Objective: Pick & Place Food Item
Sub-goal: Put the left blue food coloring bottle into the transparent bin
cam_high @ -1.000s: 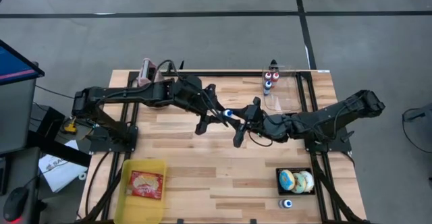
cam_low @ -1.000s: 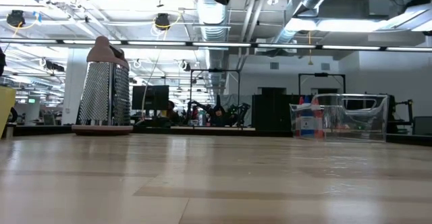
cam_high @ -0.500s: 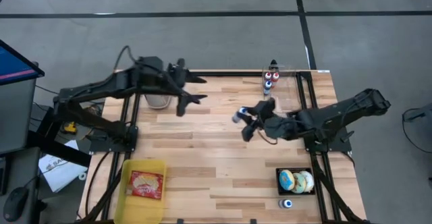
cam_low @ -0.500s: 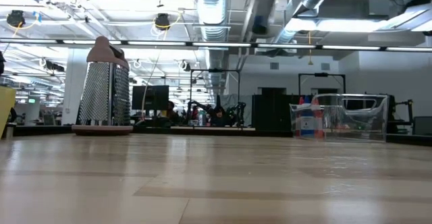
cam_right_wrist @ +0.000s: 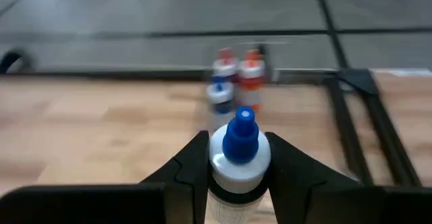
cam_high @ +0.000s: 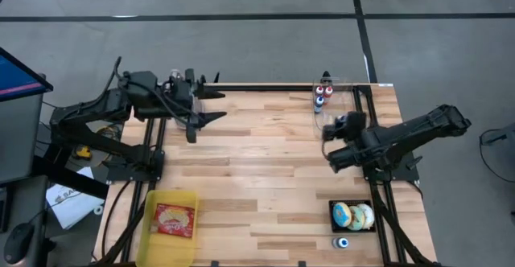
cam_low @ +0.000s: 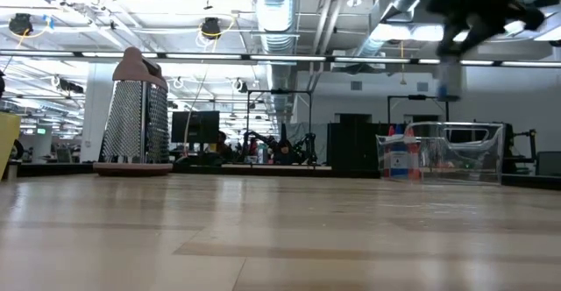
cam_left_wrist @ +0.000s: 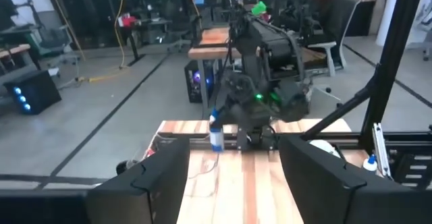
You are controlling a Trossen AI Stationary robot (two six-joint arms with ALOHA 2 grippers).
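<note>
We found the right gripper [cam_right_wrist: 236, 166] pinching a small white squeeze bottle with a blue cap [cam_right_wrist: 237, 158], its two dark fingers pressed against the bottle's sides and the cap pointing up. So the bottle's long axis ran across the gripper rather than in line with it.

From above, that gripper [cam_high: 336, 127] hung over the right side of the light wooden slatted table [cam_high: 265, 178], just beside the clear plastic bin [cam_high: 342, 114] at the far right corner. The bin lay ahead of the bottle, and in it stood three similar small bottles with red and blue caps [cam_high: 321, 95]. We judged that the coming move turned on this: the bin was close in front of the right gripper, so a short forward carry and a lowering of the bottle would bring it among the others. The right arm was plainly the nearer one to the bin.

The left gripper [cam_high: 196, 111] hung over the far left edge of the table, well apart from the bin, with its fingers spread wide and nothing between them.

As for writing, we could read no brand or label on the held bottle or on those in the bin; they were too small and blurred to tell.
</note>
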